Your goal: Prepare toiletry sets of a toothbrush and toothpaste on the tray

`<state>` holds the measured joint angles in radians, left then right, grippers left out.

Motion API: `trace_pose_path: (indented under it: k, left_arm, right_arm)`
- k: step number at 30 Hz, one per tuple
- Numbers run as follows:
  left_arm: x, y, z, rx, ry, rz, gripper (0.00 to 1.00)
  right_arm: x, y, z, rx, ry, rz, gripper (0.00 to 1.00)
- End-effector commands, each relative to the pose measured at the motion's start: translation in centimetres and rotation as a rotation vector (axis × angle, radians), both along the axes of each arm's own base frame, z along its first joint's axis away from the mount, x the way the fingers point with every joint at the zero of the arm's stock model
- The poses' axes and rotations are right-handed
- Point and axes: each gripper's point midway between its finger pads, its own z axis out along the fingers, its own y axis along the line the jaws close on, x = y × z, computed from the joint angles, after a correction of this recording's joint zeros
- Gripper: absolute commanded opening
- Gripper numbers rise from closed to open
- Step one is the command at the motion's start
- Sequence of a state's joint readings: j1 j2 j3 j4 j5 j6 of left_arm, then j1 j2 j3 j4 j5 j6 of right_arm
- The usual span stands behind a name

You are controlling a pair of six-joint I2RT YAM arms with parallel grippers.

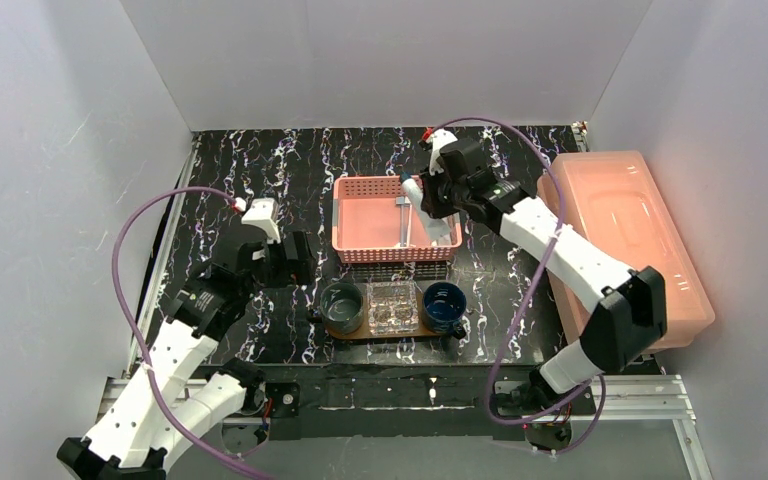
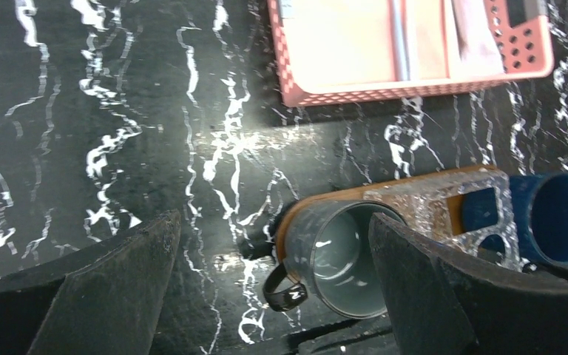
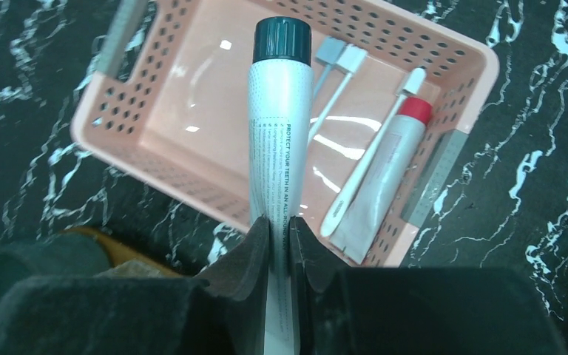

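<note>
The dark wooden tray (image 1: 362, 337) lies at the front centre and bears a grey cup (image 1: 343, 307), a clear holder (image 1: 392, 306) and a blue cup (image 1: 445, 305). My right gripper (image 3: 279, 229) is shut on a white toothpaste tube with a dark cap (image 3: 279, 133) and holds it above the pink basket (image 3: 155, 166). In the basket lie a red-capped tube (image 3: 384, 177) and a white toothbrush (image 3: 373, 159). My left gripper (image 2: 274, 281) is open and empty above the table. The grey cup (image 2: 340, 255) on the tray's end (image 2: 340, 196) lies by its right finger.
A large translucent pink lidded box (image 1: 625, 240) stands along the right edge, under my right arm. The pink basket (image 1: 396, 250) sits just behind the tray. White walls close the table on three sides.
</note>
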<state>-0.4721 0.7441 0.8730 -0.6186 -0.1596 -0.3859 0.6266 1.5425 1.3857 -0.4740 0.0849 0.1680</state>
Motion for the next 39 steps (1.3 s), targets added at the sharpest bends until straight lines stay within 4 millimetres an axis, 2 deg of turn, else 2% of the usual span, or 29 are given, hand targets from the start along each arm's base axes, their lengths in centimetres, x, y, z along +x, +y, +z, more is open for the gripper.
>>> trace_pose_path:
  k: [1,4,10,22,31,39]
  left_arm:
    - [-0.2,-3.2,1.6,-0.115,0.011,-0.132,0.99]
    - [-0.9,-5.2,2.1,-0.183,0.052,-0.218,0.99]
    - [-1.8,-7.1,3.8,-0.276,0.083,-0.294,0.99]
    - [-4.7,-11.0,6.0,-0.529,0.221,-0.429,0.99]
    - [-6.5,-12.3,7.1,-0.654,0.289,-0.487,0.99]
    - [-8.0,-13.0,7.1,-0.724,0.365,-0.542,0.99]
  right_arm:
    - [-3.3,1.5,4.0,0.092,-0.069,0.158,0.01]
    - [-5.3,1.5,4.7,0.105,-0.078,0.213,0.01]
    - [-8.7,1.9,5.3,0.138,-0.077,0.314,0.01]
    - [-15.3,4.6,6.4,0.170,-0.097,0.540,0.01]
    - [-19.4,6.0,7.4,0.200,-0.113,0.710,0.01]
    - [-22.0,6.7,7.3,0.202,-0.130,0.826,0.01]
